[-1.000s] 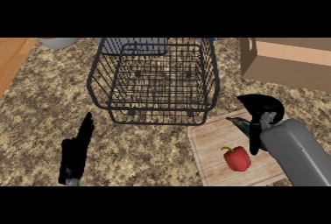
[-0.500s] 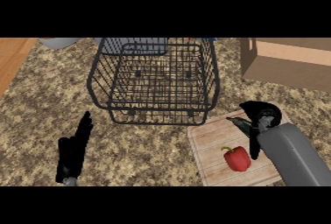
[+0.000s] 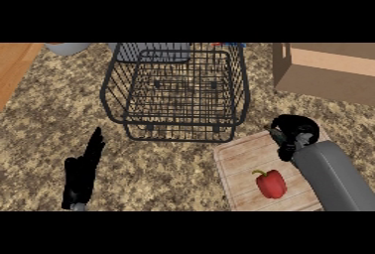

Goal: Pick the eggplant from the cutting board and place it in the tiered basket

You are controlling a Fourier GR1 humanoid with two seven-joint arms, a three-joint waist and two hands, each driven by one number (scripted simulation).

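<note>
Red and glossy, the vegetable on the cutting board [image 3: 245, 163] looks like a bell pepper [image 3: 272, 183] with a green stem, not the eggplant the task names; the eggplant is in the right hand, partly hidden by the fingers. The pepper lies near the board's lower right corner, apart from both hands, but the pick has begun.

The right hand [image 3: 293, 134] hovers over the board's upper right corner, above and beyond the pepper, its grey forearm coming in from the lower right across the board's right edge. Its fingers seem curled inward and grasp the eggplant, though the black hand against the dark shadow makes this hard to read with certainty. From this pose it would probably have to lift the eggplant and carry it to the basket.

The left hand [image 3: 82, 171] rests near the counter's lower left, fingers straight and released, pointing up the view, well apart from the work and likely just kept out of the way.

The black wire tiered basket [image 3: 176, 89] stands on the speckled counter [image 3: 44, 124] just beyond the board's upper left corner, close enough for a short carry. Its upper tier is partly cut off at the top. A cardboard box [image 3: 330, 69] sits at the upper right corner, cropped by the view, and a grey vessel [image 3: 66, 47] at the upper left shows only its lower rim.
</note>
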